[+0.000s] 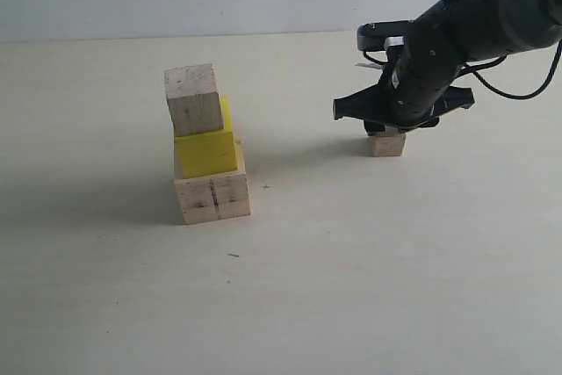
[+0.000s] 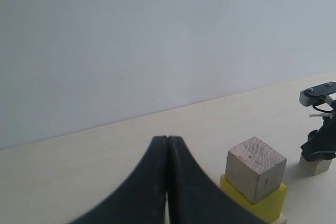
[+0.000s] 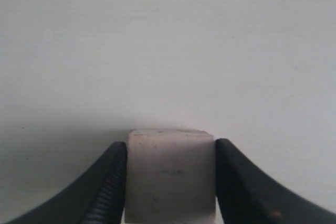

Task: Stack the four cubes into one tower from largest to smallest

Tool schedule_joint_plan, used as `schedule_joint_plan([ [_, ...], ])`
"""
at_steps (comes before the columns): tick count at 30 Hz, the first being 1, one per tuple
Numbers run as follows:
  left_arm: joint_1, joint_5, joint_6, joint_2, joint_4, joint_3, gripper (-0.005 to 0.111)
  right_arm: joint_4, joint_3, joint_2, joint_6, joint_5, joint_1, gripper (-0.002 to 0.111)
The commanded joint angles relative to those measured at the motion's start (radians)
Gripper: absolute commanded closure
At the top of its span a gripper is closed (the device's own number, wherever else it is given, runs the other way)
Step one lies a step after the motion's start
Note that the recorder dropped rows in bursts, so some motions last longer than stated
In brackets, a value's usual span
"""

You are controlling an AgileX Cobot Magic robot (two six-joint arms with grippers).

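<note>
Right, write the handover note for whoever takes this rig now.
Left hand: shut, empty, held back from the cubes.
Right hand: closed on the small pale wood cube, which rests on the table apart from the other three.
Done: large pale wood cube at the base, bright yellow cube on it, medium pale wood cube on top, set off-centre.
Left: lift the small cube onto the medium one.

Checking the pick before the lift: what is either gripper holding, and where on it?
The right gripper pinches the small cube by two opposite side faces; it sits on the table. The left gripper is shut on nothing.
</note>
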Motion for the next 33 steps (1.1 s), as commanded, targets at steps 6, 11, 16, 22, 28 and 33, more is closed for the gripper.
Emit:
schedule_joint_plan([
  [6, -0.005, -0.012, -0.010, -0.008, -0.003, 0.005, 0.107, -0.016, 0.001, 0.000, 0.028, 0.006, -0.006, 0.107],
  [11, -0.005, -0.015, -0.015, -0.008, -0.005, 0.005, 0.107, -0.012, 0.001, -0.040, 0.024, 0.024, -0.006, 0.108],
  [16, -0.005, -0.018, -0.015, -0.008, -0.019, 0.005, 0.107, -0.003, 0.001, -0.140, -0.038, 0.048, -0.006, 0.108],
  [22, -0.005, -0.020, -0.015, -0.008, -0.028, 0.005, 0.107, 0.103, -0.045, -0.272, -0.209, 0.165, -0.006, 0.108],
  [28, -0.005, -0.024, -0.015, -0.008, -0.030, 0.005, 0.107, 0.185, -0.140, -0.382, -0.303, 0.338, 0.013, 0.108],
  [33, -0.005, -0.024, -0.015, -0.008, -0.037, 0.005, 0.107, 0.181, -0.201, -0.442, -0.309, 0.436, 0.105, 0.108],
])
